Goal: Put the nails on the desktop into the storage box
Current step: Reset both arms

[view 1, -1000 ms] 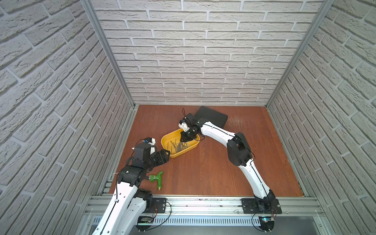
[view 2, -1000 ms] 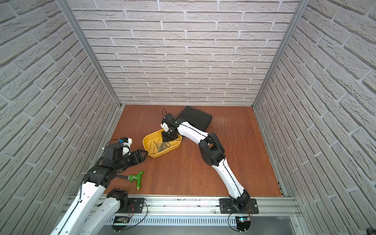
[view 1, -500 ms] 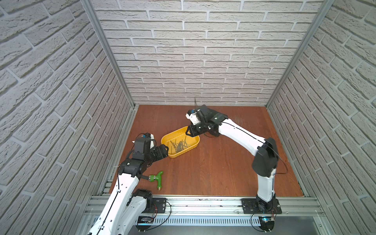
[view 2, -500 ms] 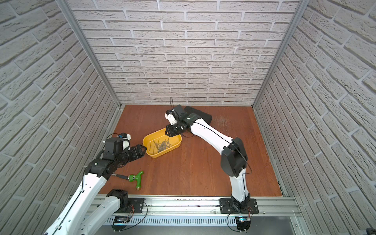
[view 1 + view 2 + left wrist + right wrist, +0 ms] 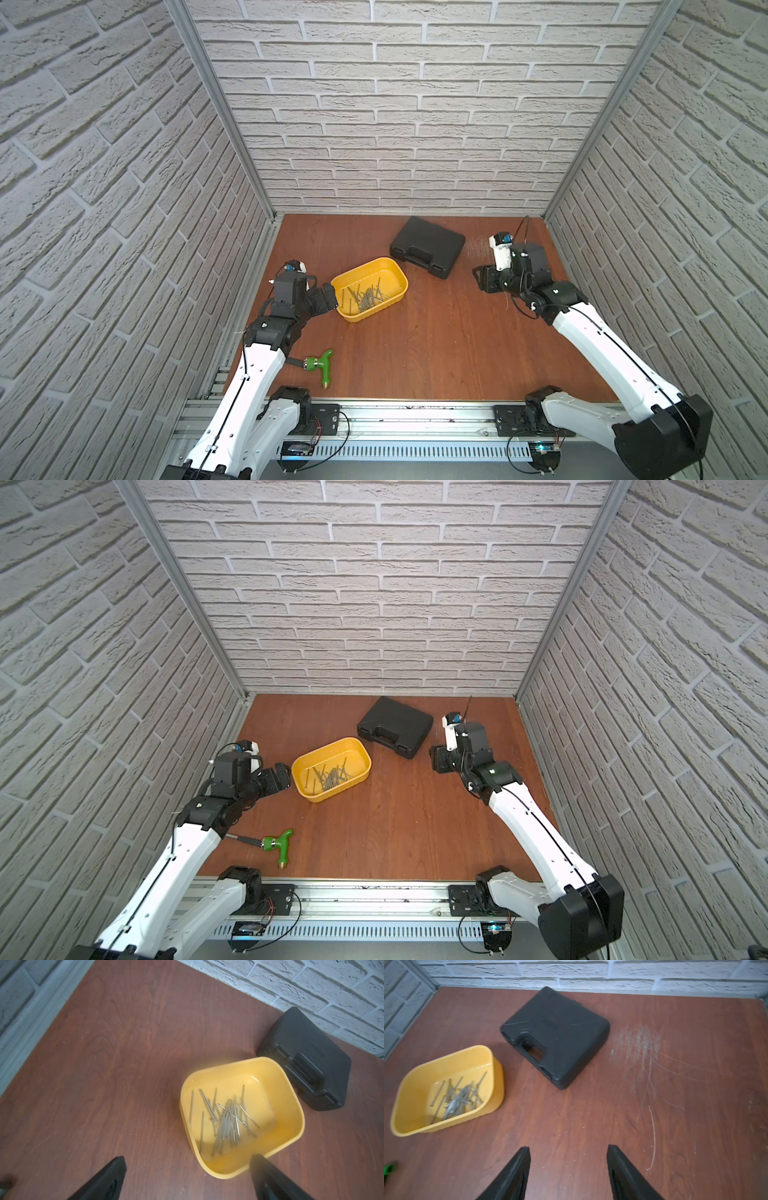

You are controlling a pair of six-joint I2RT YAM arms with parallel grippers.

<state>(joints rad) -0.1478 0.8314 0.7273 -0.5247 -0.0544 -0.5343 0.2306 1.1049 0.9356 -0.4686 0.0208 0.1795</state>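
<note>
The yellow storage box (image 5: 365, 318) (image 5: 328, 798) stands left of the middle of the red-brown desktop (image 5: 436, 332). The nails (image 5: 365, 295) (image 5: 330, 777) lie in a loose heap inside it, as both wrist views also show (image 5: 226, 1124) (image 5: 458, 1099). My left gripper (image 5: 330, 297) (image 5: 284, 777) (image 5: 188, 1158) hangs open and empty just off the box's left end (image 5: 228, 1174). One of its fingers overlaps the near rim in the left wrist view. My right gripper (image 5: 480, 280) (image 5: 434, 760) (image 5: 568, 1147) is open and empty over bare wood far to the box's right (image 5: 467, 1120).
A shut black case (image 5: 428, 247) (image 5: 395, 725) (image 5: 307, 1068) (image 5: 560, 1032) lies behind the box to its right. A green-handled tool (image 5: 322, 365) (image 5: 280, 845) lies near the front left. Brick walls enclose three sides. Pale scratches (image 5: 643, 1047) mark the wood at back right.
My right arm has drawn back from over the box to the right side, its jaws opening. My left gripper has opened wider beside the box's left end.
</note>
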